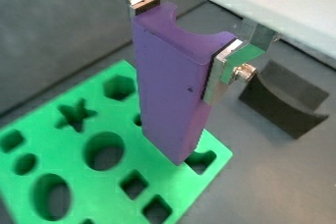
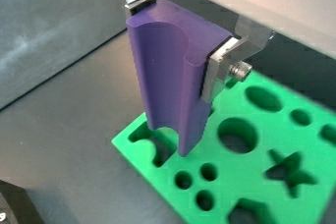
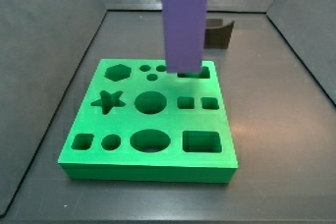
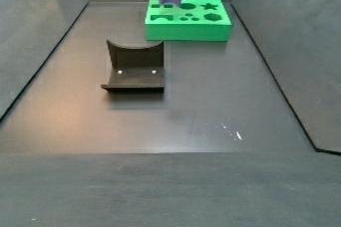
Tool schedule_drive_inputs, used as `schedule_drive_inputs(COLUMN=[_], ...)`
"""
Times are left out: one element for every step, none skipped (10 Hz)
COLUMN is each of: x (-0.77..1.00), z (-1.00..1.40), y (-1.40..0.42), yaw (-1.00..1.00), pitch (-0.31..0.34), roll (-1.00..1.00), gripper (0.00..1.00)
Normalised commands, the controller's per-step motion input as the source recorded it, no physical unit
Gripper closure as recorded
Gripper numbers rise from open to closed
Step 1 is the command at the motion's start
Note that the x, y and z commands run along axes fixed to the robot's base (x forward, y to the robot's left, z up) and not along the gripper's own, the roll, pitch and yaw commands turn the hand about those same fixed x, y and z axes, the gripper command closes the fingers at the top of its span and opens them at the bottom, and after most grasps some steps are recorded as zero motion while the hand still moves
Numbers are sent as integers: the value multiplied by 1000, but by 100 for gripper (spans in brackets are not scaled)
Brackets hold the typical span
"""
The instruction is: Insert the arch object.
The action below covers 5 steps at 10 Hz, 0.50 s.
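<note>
In both wrist views the gripper (image 1: 184, 41) points down over the green board, its flat silver fingers (image 1: 221, 69) clamped on the upper end of the arch object (image 1: 174, 85), a tall, smooth purple rectangular column with a shallow curved recess along one face. The column hangs upright, its lower end at a hole near a corner of the flat green plastic board (image 3: 155, 120) pierced with star, hexagon, round and square holes. In a side view, a squat dark grey block with a curved dip (image 4: 135, 68) lies nearest on the dark bench (image 4: 173, 121), well apart from the board at the far wall. Open floor surrounds the block.
</note>
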Motion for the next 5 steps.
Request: schedule_drive_inputs(x=[340, 266, 334, 429, 337], z=[-417, -317, -240, -251, -303], y=[240, 249, 226, 203, 131], yaw=[-9, 0, 0, -23, -3], pitch=[29, 21, 24, 50, 20], roll=[27, 33, 21, 7, 0], gripper=[100, 100, 100, 100, 100])
